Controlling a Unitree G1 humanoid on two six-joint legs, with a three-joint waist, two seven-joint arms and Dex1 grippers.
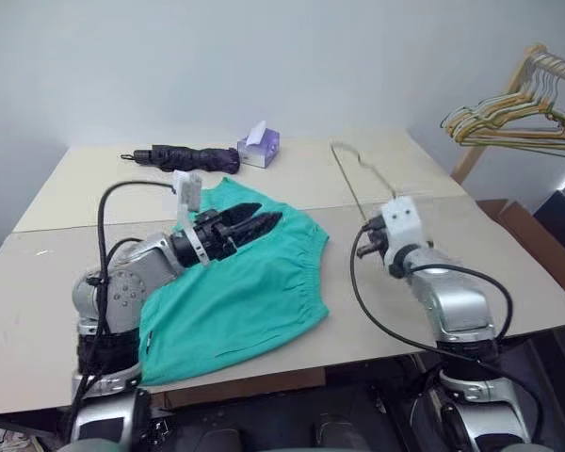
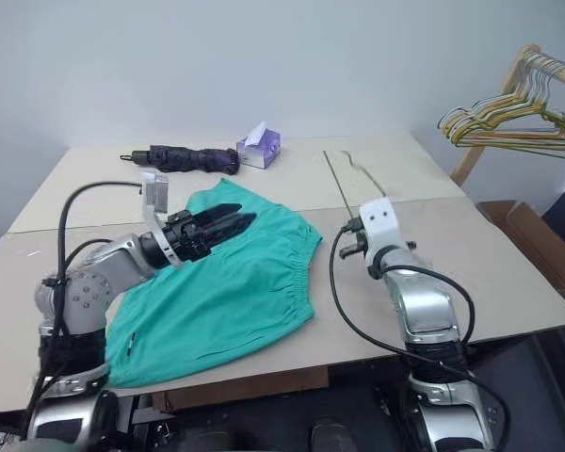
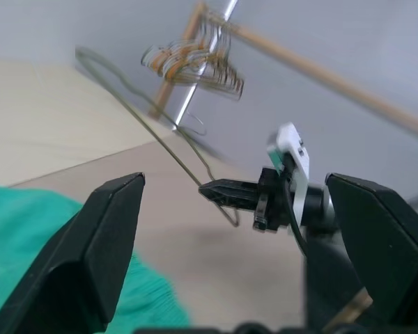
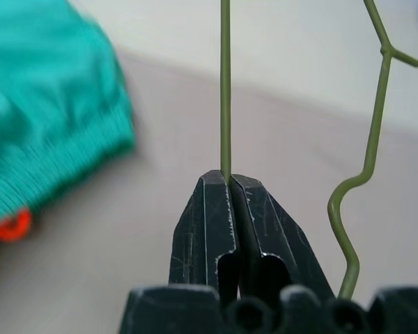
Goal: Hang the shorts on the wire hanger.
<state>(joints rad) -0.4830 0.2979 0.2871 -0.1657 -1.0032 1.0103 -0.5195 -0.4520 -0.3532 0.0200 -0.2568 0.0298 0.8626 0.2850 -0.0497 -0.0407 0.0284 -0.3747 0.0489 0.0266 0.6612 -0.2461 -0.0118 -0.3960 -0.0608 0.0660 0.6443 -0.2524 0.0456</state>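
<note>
shorts (image 1: 235, 301) lie spread flat on the table (image 1: 66, 254) in the head views, waistband toward three o'clock, filling the near left part of the top so both arms can reach them. the left gripper (image 1: 264, 224) hangs over their far edge, about eleven o'clock from the middle of the cloth, fingers parted and empty, aimed toward the right arm, probably waiting to feed cloth onto the wire. the right gripper (image 2: 347, 247) sits at three o'clock from the shorts, just off the waistband, and the wire hanger (image 1: 353, 179) rises from it toward twelve o'clock, one shoulder end pointing to the far side of the table. an umbrella (image 1: 184, 156) and a tissue box (image 1: 260, 148) rest at the far edge, well apart from the work, and a rack of other hangers (image 1: 513, 118) stands off the table at two o'clock. from the left wrist, the two black fingers (image 3: 104, 243) stand wide with nothing between them, and the right gripper shows ahead of them, pinching the wire near a bend, with the rack beyond. from the right wrist, the fingers (image 4: 207, 223) are pressed tight on one straight run of the wire, a narrow grip that should keep the thin frame from swinging; a kinked run of the same wire passes beside them, and the gathered edge of the shorts lies near, at ten o'clock, not yet on the hanger.
</note>
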